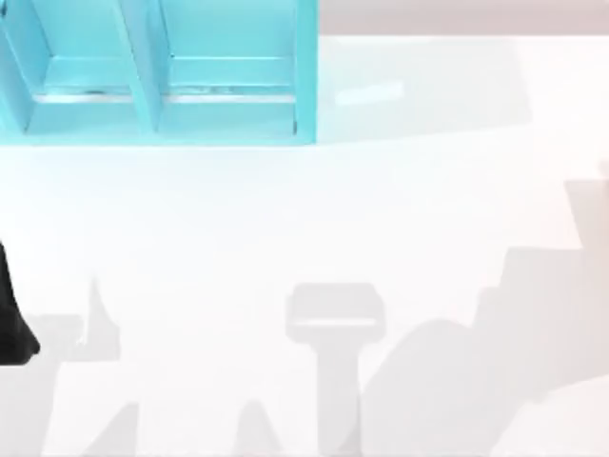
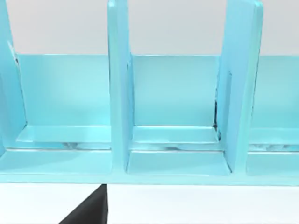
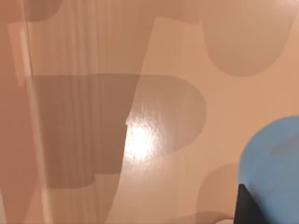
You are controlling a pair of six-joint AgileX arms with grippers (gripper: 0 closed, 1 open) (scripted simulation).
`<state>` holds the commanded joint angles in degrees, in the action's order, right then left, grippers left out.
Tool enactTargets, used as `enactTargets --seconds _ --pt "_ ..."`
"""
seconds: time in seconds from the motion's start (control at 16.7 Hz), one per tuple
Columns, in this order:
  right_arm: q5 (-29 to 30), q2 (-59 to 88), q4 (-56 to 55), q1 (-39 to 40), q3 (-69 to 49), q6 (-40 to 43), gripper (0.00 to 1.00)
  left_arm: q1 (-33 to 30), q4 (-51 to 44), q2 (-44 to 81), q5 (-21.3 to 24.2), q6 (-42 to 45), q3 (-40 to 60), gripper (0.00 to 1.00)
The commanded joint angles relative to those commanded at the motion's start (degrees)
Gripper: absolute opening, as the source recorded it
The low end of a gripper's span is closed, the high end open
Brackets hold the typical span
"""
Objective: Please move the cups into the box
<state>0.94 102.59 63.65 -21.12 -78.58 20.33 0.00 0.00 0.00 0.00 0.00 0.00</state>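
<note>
A light-blue box (image 1: 157, 71) with upright dividers stands at the far left of the white worktop (image 1: 304, 238) in the top view. Its compartments open toward the near side. A black part of the left arm (image 1: 11, 319) shows at the left edge of the top view. In the left wrist view the box (image 2: 175, 121) faces the camera just ahead, with a dark piece (image 2: 91, 210) low in front of it; whether the left jaws are wide or narrow I cannot tell. In the right wrist view a plain blue cup (image 3: 273, 163) sits right against a dark part (image 3: 247, 205) of that arm's own hardware; how the right jaws stand I cannot tell.
</note>
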Motion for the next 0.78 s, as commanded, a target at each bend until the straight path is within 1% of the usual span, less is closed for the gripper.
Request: enactTargets --seconds 0.78 --pt "0.0 0.0 0.0 0.0 0.0 0.0 0.98 0.0 0.0 0.0 0.0 0.0 0.0 1.0"
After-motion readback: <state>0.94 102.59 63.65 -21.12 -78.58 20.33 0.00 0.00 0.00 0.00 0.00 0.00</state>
